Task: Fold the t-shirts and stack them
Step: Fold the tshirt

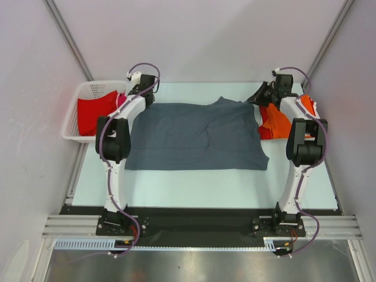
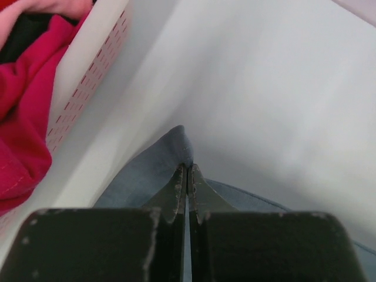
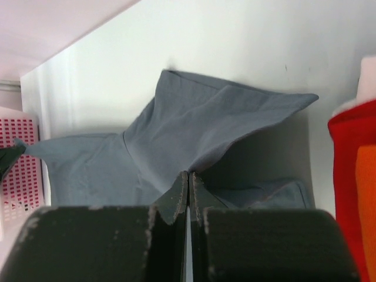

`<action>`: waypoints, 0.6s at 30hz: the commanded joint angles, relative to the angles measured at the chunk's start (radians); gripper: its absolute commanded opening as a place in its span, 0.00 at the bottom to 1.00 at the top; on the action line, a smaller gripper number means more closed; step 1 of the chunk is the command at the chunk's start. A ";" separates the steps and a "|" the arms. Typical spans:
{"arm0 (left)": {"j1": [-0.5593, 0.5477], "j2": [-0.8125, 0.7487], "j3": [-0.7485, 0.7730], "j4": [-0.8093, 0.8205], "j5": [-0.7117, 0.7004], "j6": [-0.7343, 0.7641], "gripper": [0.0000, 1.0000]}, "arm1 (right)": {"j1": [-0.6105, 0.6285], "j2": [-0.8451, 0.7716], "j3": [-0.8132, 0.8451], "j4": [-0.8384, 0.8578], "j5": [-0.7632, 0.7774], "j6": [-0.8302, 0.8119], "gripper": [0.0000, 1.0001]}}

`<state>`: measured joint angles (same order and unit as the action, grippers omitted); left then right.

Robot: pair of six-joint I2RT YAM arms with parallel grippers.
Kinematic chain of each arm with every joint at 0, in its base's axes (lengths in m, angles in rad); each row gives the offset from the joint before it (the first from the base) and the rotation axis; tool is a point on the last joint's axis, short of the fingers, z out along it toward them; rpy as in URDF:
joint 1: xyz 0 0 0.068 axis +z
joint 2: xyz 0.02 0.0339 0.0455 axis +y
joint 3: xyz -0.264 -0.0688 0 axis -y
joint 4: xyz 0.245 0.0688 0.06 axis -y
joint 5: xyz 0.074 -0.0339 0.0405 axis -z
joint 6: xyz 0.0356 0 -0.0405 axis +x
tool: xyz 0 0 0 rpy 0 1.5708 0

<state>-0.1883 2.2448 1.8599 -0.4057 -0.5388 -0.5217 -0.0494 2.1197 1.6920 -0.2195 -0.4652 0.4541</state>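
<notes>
1. A dark slate-grey cloth t-shirt (image 1: pixel 194 135) lies spread across the middle of the table (image 1: pixel 194 182). A white lattice basket (image 1: pixel 71 111) holding red cloth is to its left, and a bright orange shirt (image 1: pixel 273 122) is to its right.
2. The left hand (image 2: pixel 187 170) is clenched on the shirt's far-left corner. The right hand (image 3: pixel 188 176) pinches the far-right edge, and the cloth tents up to it.
3. To fold it well, I'd lift both corners evenly and keep the far edge taut while carrying it toward the near edge.
4. The shirt's long axis runs left to right. I cannot tell which end is the neck.

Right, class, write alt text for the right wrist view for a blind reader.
The shut right pincer pinches a grey t-shirt, whose cloth rises from the table to its tips. Red and orange cloth shows at the right edge, a white basket at the left.
</notes>
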 commanded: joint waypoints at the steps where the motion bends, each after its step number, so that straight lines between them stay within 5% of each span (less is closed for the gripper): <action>1: 0.015 -0.047 -0.034 0.051 -0.010 0.009 0.00 | 0.010 -0.096 -0.044 0.006 0.010 -0.014 0.00; 18: 0.030 -0.263 -0.367 0.200 0.031 -0.028 0.00 | 0.008 -0.323 -0.305 -0.014 0.048 -0.012 0.00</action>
<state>-0.1665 2.0689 1.5261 -0.2890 -0.5110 -0.5339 -0.0433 1.8675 1.4223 -0.2268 -0.4419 0.4511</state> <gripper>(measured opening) 0.008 0.011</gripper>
